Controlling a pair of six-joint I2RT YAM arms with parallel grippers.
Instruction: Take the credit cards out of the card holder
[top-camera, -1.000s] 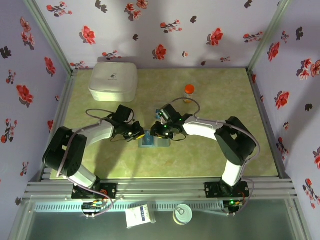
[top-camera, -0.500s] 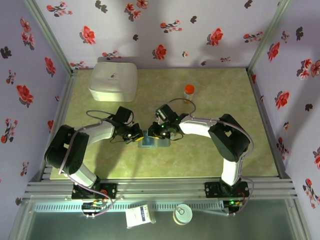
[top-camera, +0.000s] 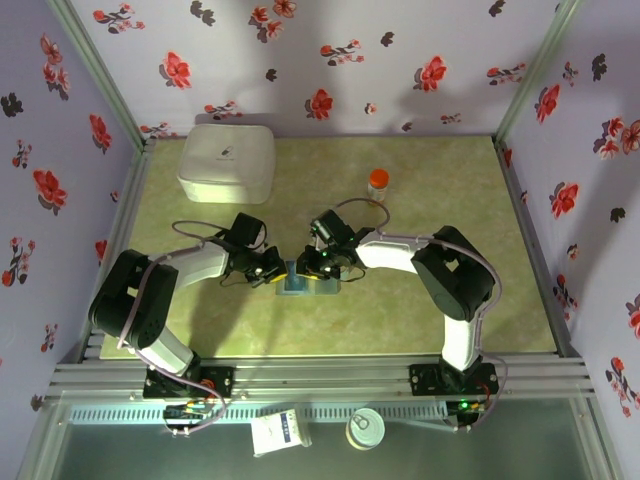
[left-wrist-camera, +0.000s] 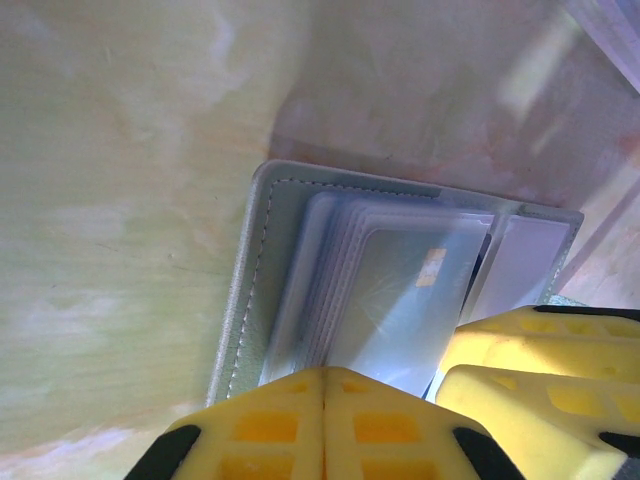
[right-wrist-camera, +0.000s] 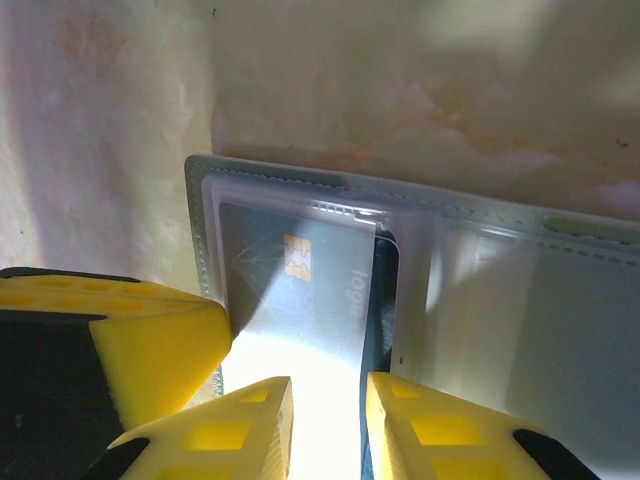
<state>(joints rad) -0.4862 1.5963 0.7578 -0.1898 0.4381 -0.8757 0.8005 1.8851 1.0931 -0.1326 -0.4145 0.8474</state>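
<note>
Left fingers (left-wrist-camera: 260, 435) being pressed together at card holder (left-wrist-camera: 255, 290) edge; holder lying open on tabletop (left-wrist-camera: 120, 150). Right fingers (right-wrist-camera: 240, 430) being held slightly apart over chip-bearing credit card (right-wrist-camera: 290, 270), grip not discernible. Cards sitting inside sleeves; extraction not yet done.

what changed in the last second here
The right arm swung its elbow inward to the left, and the right gripper edged slightly left over the flat grey-blue bifold card holder. Nothing was grasped or released. The left gripper, holder, large white box and orange-lidded jar stayed put.
</note>
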